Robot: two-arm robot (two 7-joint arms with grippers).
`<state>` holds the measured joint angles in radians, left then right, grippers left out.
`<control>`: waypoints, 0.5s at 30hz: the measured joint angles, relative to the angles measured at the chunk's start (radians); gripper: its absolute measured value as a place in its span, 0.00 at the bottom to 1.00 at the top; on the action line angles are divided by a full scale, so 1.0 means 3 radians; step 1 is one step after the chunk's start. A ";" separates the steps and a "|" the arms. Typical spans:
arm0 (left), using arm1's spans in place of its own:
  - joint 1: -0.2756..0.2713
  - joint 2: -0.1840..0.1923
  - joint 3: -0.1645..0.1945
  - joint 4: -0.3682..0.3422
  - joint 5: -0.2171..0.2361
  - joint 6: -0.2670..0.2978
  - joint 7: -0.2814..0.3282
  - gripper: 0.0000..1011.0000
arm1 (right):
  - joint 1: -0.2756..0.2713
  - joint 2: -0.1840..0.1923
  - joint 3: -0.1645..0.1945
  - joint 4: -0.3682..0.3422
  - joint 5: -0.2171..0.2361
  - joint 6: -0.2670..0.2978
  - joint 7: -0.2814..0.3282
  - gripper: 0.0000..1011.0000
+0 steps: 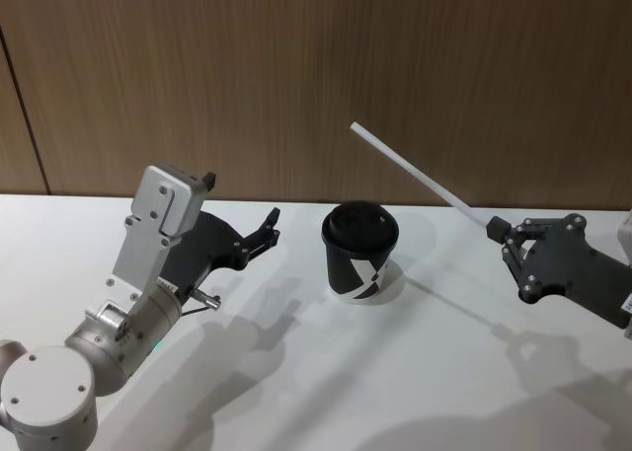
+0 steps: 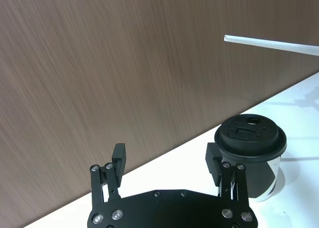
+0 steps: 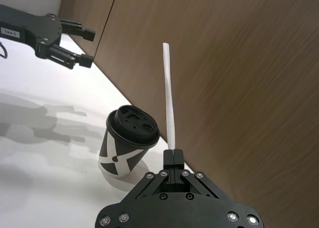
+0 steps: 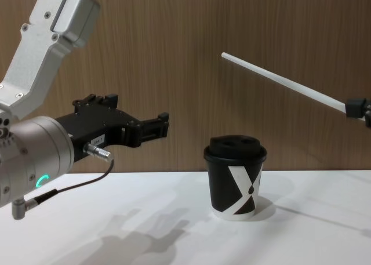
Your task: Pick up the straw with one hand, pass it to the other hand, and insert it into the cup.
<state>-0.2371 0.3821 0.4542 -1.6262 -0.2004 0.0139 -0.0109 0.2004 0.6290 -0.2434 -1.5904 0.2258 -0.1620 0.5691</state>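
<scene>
The right gripper (image 1: 492, 229) is seen at the right side of the table (image 1: 296, 382), raised off the surface, and its fingers are clamped tight on one end of the straw (image 1: 415, 175). From that pinch the white straw is carried up and away at a slant toward the robot's left. In the chest view its free tip is placed high above the cup (image 4: 235, 178), well apart from the domed lid (image 4: 235, 144). In the right wrist view the straw (image 3: 169, 98) is shown running straight out from the closed fingertips of the right gripper (image 3: 173, 158), with the cup (image 3: 127, 138) just beside its line. The cup (image 1: 360, 259) is stood upright on the white table, between the two arms, with its lid on. Over on the left, the left gripper (image 1: 240, 202) is held above the table beside the cup. Its fingers are spread wide with nothing between them, as confirmed in the left wrist view (image 2: 166, 155). A green ring light (image 4: 39, 181) is lit on its silver wrist (image 4: 29, 155). A wooden wall (image 1: 296, 76) is seen behind the table.
</scene>
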 joint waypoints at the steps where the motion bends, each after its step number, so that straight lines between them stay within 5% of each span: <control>1: 0.0000 0.0000 0.0000 0.0000 0.0000 0.0000 0.0000 0.99 | 0.0001 -0.0001 -0.0005 0.0002 0.0011 -0.0009 0.0003 0.00; 15: 0.0000 0.0000 0.0000 0.0000 0.0000 0.0000 0.0000 0.99 | 0.0004 -0.0007 -0.0033 0.0015 0.0076 -0.0068 0.0028 0.00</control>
<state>-0.2371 0.3821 0.4542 -1.6262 -0.2004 0.0139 -0.0109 0.2016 0.6270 -0.2533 -1.5859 0.2484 -0.1825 0.5774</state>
